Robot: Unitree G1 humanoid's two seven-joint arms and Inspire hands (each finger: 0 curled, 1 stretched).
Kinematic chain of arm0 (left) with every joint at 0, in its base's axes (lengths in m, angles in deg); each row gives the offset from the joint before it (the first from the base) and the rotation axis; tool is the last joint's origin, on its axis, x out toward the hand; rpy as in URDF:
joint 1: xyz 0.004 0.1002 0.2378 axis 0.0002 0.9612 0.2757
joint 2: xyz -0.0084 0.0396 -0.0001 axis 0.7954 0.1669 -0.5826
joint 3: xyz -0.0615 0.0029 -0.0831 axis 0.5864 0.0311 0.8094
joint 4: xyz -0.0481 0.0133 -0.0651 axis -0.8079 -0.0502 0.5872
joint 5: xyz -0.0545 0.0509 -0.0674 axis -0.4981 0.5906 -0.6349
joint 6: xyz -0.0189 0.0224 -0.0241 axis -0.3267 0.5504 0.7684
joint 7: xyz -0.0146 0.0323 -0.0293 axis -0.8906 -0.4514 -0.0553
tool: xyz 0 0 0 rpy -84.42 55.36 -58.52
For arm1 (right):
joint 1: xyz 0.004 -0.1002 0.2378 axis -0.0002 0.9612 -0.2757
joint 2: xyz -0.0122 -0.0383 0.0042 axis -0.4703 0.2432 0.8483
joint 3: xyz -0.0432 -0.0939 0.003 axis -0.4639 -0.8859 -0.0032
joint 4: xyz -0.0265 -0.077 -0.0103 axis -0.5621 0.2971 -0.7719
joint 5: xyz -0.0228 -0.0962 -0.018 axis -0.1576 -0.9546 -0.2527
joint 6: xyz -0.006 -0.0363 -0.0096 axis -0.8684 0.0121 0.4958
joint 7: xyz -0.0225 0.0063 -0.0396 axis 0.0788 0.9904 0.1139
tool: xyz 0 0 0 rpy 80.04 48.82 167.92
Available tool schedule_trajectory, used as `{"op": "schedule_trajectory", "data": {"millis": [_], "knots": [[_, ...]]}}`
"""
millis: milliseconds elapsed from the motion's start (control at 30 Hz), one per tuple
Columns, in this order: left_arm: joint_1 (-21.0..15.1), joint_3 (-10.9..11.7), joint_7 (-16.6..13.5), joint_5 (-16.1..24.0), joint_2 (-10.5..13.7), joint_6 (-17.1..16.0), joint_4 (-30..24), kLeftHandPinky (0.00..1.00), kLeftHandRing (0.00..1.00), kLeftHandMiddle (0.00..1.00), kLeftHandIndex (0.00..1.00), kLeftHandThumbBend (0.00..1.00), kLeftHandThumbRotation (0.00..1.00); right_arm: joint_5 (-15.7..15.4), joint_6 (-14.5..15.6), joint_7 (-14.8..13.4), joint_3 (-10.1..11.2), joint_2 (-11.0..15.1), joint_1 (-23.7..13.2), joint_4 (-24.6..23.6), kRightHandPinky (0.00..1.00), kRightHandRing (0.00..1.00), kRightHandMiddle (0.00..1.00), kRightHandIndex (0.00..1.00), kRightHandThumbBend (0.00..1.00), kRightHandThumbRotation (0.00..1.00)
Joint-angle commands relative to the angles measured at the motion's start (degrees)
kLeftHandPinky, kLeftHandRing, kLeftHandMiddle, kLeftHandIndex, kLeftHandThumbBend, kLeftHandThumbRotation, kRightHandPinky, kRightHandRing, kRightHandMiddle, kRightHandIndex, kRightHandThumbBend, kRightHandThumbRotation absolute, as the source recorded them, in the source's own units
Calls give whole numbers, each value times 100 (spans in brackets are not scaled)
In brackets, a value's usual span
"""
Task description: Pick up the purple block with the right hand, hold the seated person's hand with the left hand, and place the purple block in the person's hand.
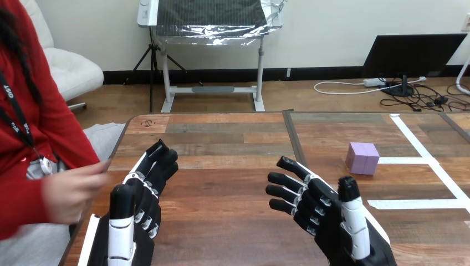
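Observation:
The purple block rests on the wooden table at the right, beside white tape lines. My right hand hovers low in the view, left of and nearer than the block, fingers straight and open, holding nothing. My left hand is at the lower left with its fingers stretched toward the table's far edge, also open. The person's hand is at the left edge of the table, just left of my left hand and apart from it, holding nothing that I can see.
White tape lines mark a strip on the right part of the table. A dark seam runs down the tabletop's middle. The person sits close against the table's left edge.

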State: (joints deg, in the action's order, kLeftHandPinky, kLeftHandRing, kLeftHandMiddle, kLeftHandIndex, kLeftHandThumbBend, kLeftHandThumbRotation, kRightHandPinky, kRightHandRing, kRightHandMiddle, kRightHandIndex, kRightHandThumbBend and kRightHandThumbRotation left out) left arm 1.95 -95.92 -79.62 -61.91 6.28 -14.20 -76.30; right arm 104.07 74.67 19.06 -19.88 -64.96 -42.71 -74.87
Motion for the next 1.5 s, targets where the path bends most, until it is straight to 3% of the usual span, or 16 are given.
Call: {"op": "schedule_trajectory", "data": {"millis": [0, 167, 467, 800, 1033, 1467], "knots": [[-359, 24, 42, -34, -280, -114, -22, 100, 91, 88, 88, 58, 100, -27, 4, -19, 99, 65, -717, 91, 83, 87, 87, 90, 85, 100], [-392, 28, 55, -62, -271, -91, -16, 100, 90, 87, 87, 58, 100, -90, -49, -14, 172, 115, -1102, 386, 82, 87, 87, 90, 86, 100], [-455, 41, 99, -91, -247, -117, 10, 100, 89, 86, 86, 58, 100, -372, -549, 61, 365, 291, -2086, 1402, 87, 91, 90, 94, 84, 100], [-493, 41, 121, -91, -241, -129, 26, 99, 88, 85, 85, 58, 100, -576, -777, -134, 564, 472, -3285, 2566, 93, 91, 91, 95, 87, 100], [-480, 12, 138, -140, -243, -92, 8, 98, 87, 84, 84, 59, 100, -801, -958, -289, 565, 614, -3978, 3288, 94, 91, 91, 94, 89, 100], [-459, -15, 147, -114, -267, -139, 5, 96, 84, 82, 83, 59, 100, -1512, -1691, -699, 421, 993, -5338, 5082, 90, 91, 92, 95, 85, 100]]}}
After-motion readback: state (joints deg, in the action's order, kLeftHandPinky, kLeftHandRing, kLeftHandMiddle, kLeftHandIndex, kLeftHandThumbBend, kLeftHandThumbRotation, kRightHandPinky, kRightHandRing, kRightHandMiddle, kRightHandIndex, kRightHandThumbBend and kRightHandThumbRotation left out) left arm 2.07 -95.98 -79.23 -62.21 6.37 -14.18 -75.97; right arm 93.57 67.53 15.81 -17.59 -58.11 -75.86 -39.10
